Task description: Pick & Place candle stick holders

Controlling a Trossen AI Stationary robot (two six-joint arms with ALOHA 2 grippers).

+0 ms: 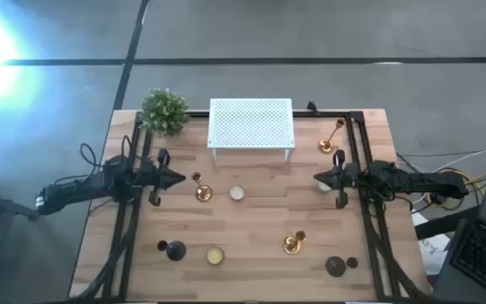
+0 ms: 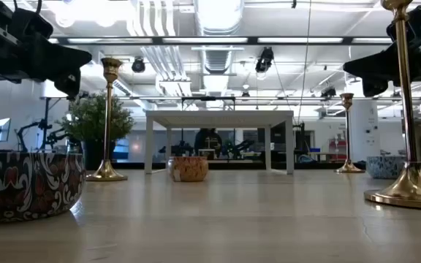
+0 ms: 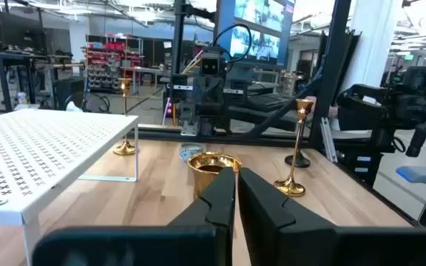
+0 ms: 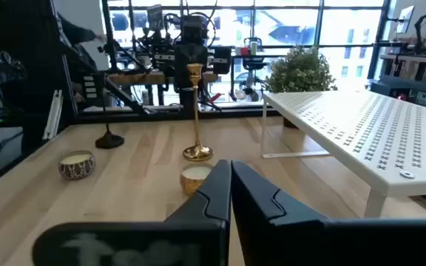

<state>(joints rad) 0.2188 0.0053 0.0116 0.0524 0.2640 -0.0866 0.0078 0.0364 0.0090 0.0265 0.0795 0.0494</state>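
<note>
Progress so far looks like zero, honestly. Left end effector [image 1: 178, 178] is clenched on nothing, with a shiny gold candlestick [image 1: 201, 189] standing just ahead of its tip on the wood-plank worktop [image 1: 260, 236]. Past that sits a small cream candle tin [image 1: 237, 193], and the white perforated rack [image 1: 251, 125] off to one side. Right end effector [image 1: 319, 179] is clenched and empty too. Other slim gold holders and the black dome-based ones [image 1: 175, 250] are all untouched.
</note>
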